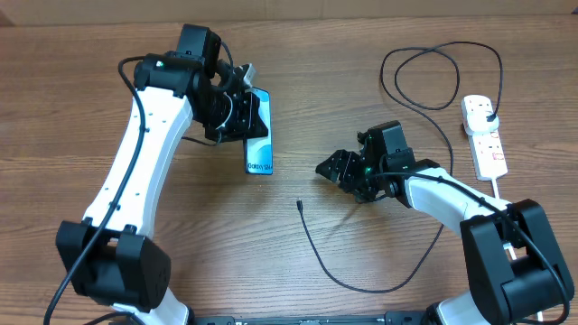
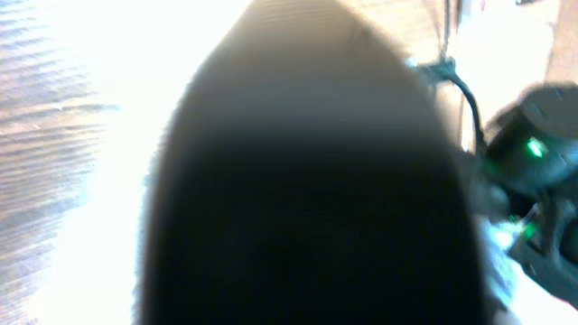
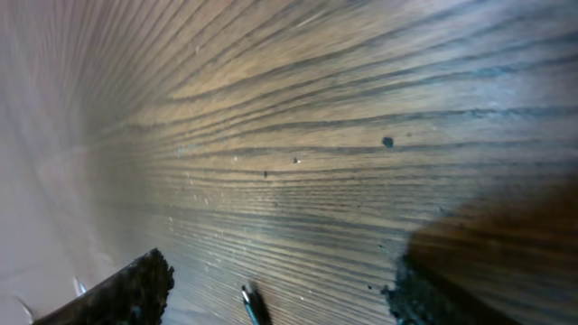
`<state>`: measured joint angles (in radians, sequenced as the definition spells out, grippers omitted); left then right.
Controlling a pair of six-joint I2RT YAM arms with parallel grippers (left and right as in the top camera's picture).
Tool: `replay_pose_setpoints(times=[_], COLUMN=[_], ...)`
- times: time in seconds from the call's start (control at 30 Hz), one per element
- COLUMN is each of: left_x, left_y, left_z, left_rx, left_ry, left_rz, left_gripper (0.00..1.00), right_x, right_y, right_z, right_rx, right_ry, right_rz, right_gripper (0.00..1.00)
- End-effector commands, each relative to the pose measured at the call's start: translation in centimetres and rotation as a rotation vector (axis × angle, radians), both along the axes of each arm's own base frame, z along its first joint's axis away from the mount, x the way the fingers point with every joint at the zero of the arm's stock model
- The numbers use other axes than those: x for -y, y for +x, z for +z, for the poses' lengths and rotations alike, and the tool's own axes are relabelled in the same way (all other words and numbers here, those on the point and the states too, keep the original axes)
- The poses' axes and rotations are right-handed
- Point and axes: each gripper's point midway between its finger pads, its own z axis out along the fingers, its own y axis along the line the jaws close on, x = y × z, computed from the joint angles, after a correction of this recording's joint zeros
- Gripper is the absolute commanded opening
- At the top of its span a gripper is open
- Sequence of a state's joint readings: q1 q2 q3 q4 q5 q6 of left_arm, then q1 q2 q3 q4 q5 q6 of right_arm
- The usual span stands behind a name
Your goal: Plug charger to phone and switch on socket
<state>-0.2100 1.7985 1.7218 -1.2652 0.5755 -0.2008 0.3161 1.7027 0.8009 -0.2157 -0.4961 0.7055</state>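
Observation:
The phone (image 1: 260,155), its light-blue screen lit, is held up left of the table's middle. My left gripper (image 1: 239,101) is shut on its far end. In the left wrist view the phone (image 2: 307,181) is a dark blur filling the middle of the frame and hides the fingers. The charger's thin black cable (image 1: 361,287) loops across the table to a tiny connector tip (image 1: 299,204) lying on the wood. My right gripper (image 1: 330,168) hovers open just right of that tip. In the right wrist view the tip (image 3: 253,305) shows low between the two fingers (image 3: 126,289), touching neither.
The white socket (image 1: 488,149) lies at the far right with the black plug (image 1: 489,115) in it and its thick white cord (image 1: 502,191) running toward me. The cable arcs wide (image 1: 424,52) behind the right arm. Part of the right arm (image 2: 542,171) shows in the left wrist view.

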Motion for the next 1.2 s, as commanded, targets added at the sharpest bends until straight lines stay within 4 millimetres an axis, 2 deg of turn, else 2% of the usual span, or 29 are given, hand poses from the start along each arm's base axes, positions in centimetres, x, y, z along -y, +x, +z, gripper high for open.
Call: replay_pose_setpoints(times=[0.0, 0.13, 0.2, 0.37, 0.6, 1.17], left_x=[1.0, 1.5, 1.8, 2.9, 4.4, 4.3], left_y=[-1.0, -1.3, -1.5, -2.3, -3.0, -2.8], left_z=[2.4, 2.2, 2.2, 2.1, 2.0, 1.8], left_rx=[0.069, 0.066, 0.070, 0.069, 0.079, 0.070], left_ry=[-0.051, -0.050, -0.047, -0.045, -0.042, -0.022], left_rz=[-0.079, -0.095, -0.115, -0.156, -0.202, -0.179], left_gripper=[0.04, 0.04, 0.04, 0.04, 0.04, 0.04], right_x=[-0.5, -0.8, -0.8, -0.8, -0.8, -0.8], right_y=[0.1, 0.1, 0.1, 0.1, 0.0, 0.0], right_z=[0.7, 1.0, 1.0, 1.0, 1.0, 0.9], right_rx=[0.040, 0.050, 0.050, 0.050, 0.048, 0.045], right_ry=[0.010, 0.026, 0.026, 0.026, 0.029, 0.028], right_rz=[0.040, 0.062, 0.062, 0.062, 0.064, 0.064], right_gripper=[0.55, 0.25, 0.17, 0.04, 0.04, 0.04])
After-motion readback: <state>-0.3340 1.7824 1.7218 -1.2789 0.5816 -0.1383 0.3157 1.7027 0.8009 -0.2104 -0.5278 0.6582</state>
